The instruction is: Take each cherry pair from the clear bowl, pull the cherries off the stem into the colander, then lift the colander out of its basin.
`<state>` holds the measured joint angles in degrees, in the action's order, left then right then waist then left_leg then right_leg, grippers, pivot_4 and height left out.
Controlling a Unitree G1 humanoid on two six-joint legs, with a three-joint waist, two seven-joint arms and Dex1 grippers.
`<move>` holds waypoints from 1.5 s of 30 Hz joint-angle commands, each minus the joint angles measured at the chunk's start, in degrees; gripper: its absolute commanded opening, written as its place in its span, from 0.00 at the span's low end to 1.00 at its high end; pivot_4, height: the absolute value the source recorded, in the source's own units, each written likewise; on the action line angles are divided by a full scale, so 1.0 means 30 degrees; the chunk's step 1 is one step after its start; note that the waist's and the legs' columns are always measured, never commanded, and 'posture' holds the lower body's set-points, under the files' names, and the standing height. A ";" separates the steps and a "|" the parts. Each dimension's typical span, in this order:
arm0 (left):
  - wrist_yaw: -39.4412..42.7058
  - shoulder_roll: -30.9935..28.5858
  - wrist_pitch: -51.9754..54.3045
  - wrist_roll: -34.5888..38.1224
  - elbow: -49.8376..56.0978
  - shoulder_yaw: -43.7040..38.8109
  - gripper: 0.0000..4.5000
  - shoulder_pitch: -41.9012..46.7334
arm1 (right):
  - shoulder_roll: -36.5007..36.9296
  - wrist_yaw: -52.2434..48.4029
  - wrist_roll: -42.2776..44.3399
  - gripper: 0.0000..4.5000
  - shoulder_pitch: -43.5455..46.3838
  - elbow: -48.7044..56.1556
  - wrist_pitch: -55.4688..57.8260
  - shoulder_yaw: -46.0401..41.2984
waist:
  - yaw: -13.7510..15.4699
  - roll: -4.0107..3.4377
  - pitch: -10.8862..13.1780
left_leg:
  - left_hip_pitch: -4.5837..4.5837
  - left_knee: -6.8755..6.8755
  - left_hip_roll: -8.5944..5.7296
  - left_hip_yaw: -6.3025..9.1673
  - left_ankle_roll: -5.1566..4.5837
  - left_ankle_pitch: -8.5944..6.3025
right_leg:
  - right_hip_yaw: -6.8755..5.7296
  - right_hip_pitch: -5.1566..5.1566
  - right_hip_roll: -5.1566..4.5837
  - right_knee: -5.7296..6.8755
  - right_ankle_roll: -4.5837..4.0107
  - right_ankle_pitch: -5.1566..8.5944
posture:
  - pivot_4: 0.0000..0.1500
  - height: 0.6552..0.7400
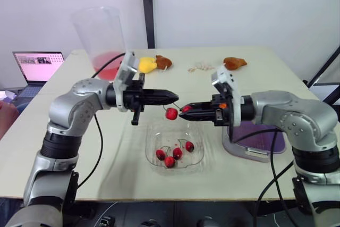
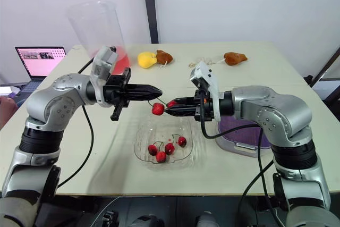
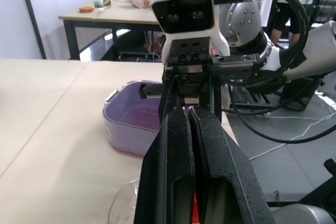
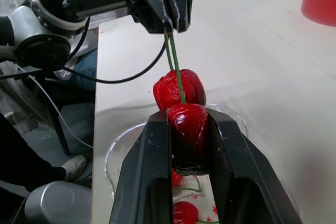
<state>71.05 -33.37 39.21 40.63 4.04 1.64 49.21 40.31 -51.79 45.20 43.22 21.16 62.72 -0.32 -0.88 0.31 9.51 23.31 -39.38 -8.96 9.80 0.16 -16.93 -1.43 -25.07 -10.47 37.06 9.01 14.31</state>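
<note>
The task is at an early stage, judging by what lies where. Four cherries (image 1: 177, 153) sit on their stems in the clear bowl (image 1: 155, 135) at lower centre of the head view. The purple colander (image 3: 137, 118) in its basin (image 1: 254, 154), at right of centre and partly behind the right arm, shows no fruit in the part that can be seen. One cherry pair is in hand at the centre of the frame, held above the far edge of the bowl rather than over the colander. The left gripper (image 1: 174, 97) has its fingers pressed together on the top of the stem (image 4: 176, 72). The right gripper (image 1: 184, 109) has its fingers clamped around one cherry (image 4: 188, 124), while the other cherry (image 1: 171, 113) hangs free just below the left fingertips. The pair points stem-up and fruit-down. Its long axis runs from the left fingertips steeply down to the free cherry, with the second strand slanting down and to the right of the frame to the clamped one. The stem looks taut but both cherries are attached. This pull, the pairs left in the bowl and the lifting of the colander out of its basin all appear to remain.
</note>
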 commanded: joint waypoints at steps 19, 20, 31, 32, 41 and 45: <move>-0.0210 -0.0169 -0.1395 -0.0244 0.0162 -0.0826 0.00 -0.0092 | 0.9433 -0.3938 -0.7230 0.15 -0.3401 -0.6693 -0.7175 0.0641 | 0.0004 -0.0001 0.0001 | -0.0004 -0.0014 -0.0010 -0.0015 -0.0002 -0.0001 | -0.0003 0.0011 -0.0005 -0.0014 0.0002 0.0001 | 1.00 1.00; -0.0124 -0.0257 -0.1537 -0.0337 0.0047 -0.0798 0.00 -0.0091 | 0.9387 -0.4152 -0.7849 0.15 -0.3299 -0.7157 -0.7691 0.1178 | -0.0017 -0.0001 0.0001 | -0.0003 -0.0014 -0.0009 -0.0021 -0.0002 -0.0001 | -0.0003 0.0006 -0.0007 -0.0020 0.0003 0.0002 | 1.00 1.00; 0.0131 -0.0434 -0.2165 -0.0827 -0.0396 -0.0770 0.00 0.0036 | 0.8156 -0.5466 -1.1779 0.72 -0.2029 -1.0416 -1.0362 0.3787 | 0.0053 -0.0004 0.0003 | 0.0003 -0.0013 -0.0009 -0.0037 -0.0002 -0.0001 | 0.0003 -0.0018 -0.0015 -0.0026 0.0004 0.0003 | 1.00 1.00; 0.0155 -0.0445 -0.2148 -0.0834 -0.0429 -0.0787 0.00 0.0077 | 0.8297 -0.5644 -1.1690 0.84 -0.1867 -1.0275 -1.0240 0.3538 | 0.0057 -0.0004 0.0003 | 0.0004 -0.0015 -0.0010 -0.0036 -0.0002 0.0000 | 0.0003 -0.0017 -0.0016 -0.0026 0.0004 0.0003 | 1.00 1.00; 0.0223 -0.0017 -0.2524 -0.0938 -0.0882 -0.0619 0.00 0.0512 | 0.8461 -0.6979 -0.7997 0.99 0.0853 -0.5266 -0.6535 0.0251 | 0.0019 -0.0010 0.0007 | 0.0006 -0.0012 0.0000 -0.0034 -0.0001 -0.0001 | 0.0003 -0.0025 -0.0005 -0.0033 0.0004 0.0003 | 1.00 1.00; 0.0355 0.0321 -0.2797 -0.1025 -0.1352 -0.0475 0.00 0.0960 | 0.5051 -0.5292 -0.4610 0.99 0.2037 -0.2782 -0.4118 -0.1122 | 0.0045 0.0002 0.0002 | 0.0006 -0.0014 0.0016 -0.0034 -0.0001 -0.0001 | 0.0001 -0.0014 0.0001 -0.0033 0.0004 0.0002 | 1.00 1.00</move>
<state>71.58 -32.19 32.00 37.64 -0.23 0.97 50.56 56.77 -69.72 28.05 48.47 10.20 48.65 -1.53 -0.75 0.31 9.52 23.32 -39.43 -8.91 9.71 0.15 -16.93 -1.44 -25.10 -10.48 36.97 9.02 14.32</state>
